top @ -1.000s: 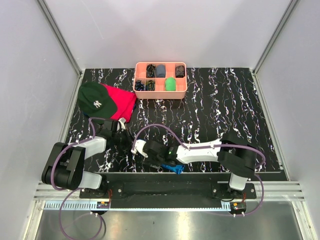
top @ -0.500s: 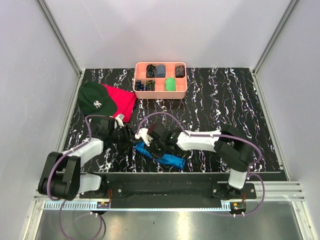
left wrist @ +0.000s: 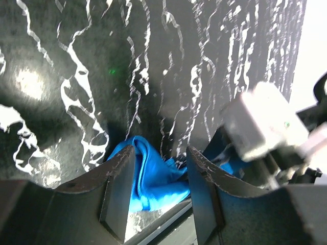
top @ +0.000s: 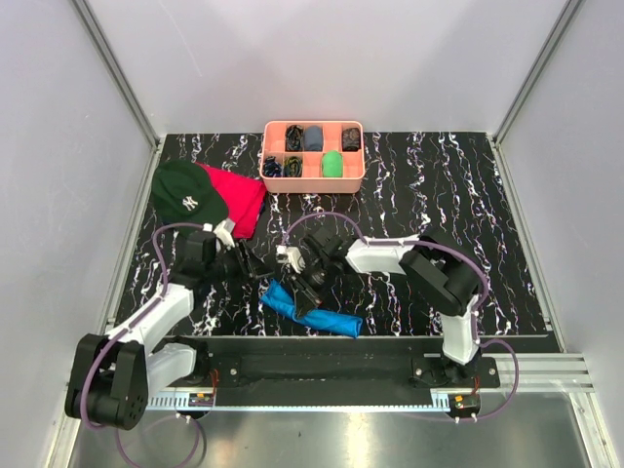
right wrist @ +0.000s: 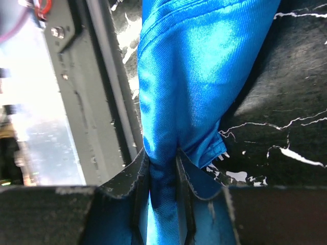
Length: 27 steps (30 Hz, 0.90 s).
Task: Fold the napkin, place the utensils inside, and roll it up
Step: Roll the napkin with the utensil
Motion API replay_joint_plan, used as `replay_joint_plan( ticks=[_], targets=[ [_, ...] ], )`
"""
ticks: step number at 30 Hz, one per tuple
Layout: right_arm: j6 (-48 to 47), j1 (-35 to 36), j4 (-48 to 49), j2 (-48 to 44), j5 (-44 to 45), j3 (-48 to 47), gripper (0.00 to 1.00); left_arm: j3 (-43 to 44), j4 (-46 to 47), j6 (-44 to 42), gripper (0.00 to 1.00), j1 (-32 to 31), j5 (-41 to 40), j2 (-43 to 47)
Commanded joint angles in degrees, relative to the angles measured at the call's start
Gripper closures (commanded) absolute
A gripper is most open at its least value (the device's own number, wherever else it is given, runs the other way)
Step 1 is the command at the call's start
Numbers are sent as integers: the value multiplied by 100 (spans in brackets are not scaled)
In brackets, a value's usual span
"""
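Observation:
The bright blue napkin (top: pixel 314 310) lies bunched in a long strip near the table's front edge. My right gripper (top: pixel 304 277) is shut on one fold of it; in the right wrist view the cloth (right wrist: pixel 194 66) runs out from between the closed fingertips of that gripper (right wrist: pixel 162 159). My left gripper (top: pixel 252 265) is open and empty, just left of the napkin's left end. In the left wrist view the blue cloth (left wrist: pixel 150 176) shows beyond the spread jaws of the left gripper (left wrist: pixel 159 173). The utensils are not in view.
A pink tray (top: pixel 313 184) with small items in its compartments stands at the back centre. A dark green cap (top: pixel 185 193) lies on a red cloth (top: pixel 244 198) at the back left. The metal front rail (right wrist: pixel 110 92) runs close beside the napkin.
My right gripper has moved away from the front edge, drawing the napkin out into a longer strip. My left gripper has stayed near the napkin's left end.

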<state>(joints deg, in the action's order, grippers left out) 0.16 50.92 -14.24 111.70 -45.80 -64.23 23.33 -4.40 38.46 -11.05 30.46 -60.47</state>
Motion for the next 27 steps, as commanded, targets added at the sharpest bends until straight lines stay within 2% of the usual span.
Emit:
replay_joint_plan(
  ticks=[1,8,12,16,19,20,21,23,24,27],
  targets=[
    [230,-222,-17,273,-1052,-353,74,-276,299,4,53,33,12,9],
    [335,-538,9,730,-1668,-600,75,-496,836,136,52,6,320,-307],
    [335,-627,0,915,-1783,-723,75,-540,1230,197,52,-38,390,-781],
    [353,-644,-9,915,-1635,-732,76,-549,1600,294,60,-82,601,-1195],
    [370,-644,-44,810,-1389,-723,73,-514,1715,338,82,-99,698,-1459],
    [396,-644,-61,714,-1309,-714,70,-488,1689,338,97,-99,690,-1529],
    [414,-644,-87,643,-1091,-714,67,-470,1636,338,100,-99,655,-1556],
    [388,-644,-201,372,-888,-697,59,-391,1496,320,100,-91,602,-1626],
    [379,-644,-245,257,-634,-688,47,-347,1443,320,100,-99,584,-1652],
    [283,-636,-413,-270,-72,-644,34,-207,1249,294,100,-99,505,-1775]
  ],
)
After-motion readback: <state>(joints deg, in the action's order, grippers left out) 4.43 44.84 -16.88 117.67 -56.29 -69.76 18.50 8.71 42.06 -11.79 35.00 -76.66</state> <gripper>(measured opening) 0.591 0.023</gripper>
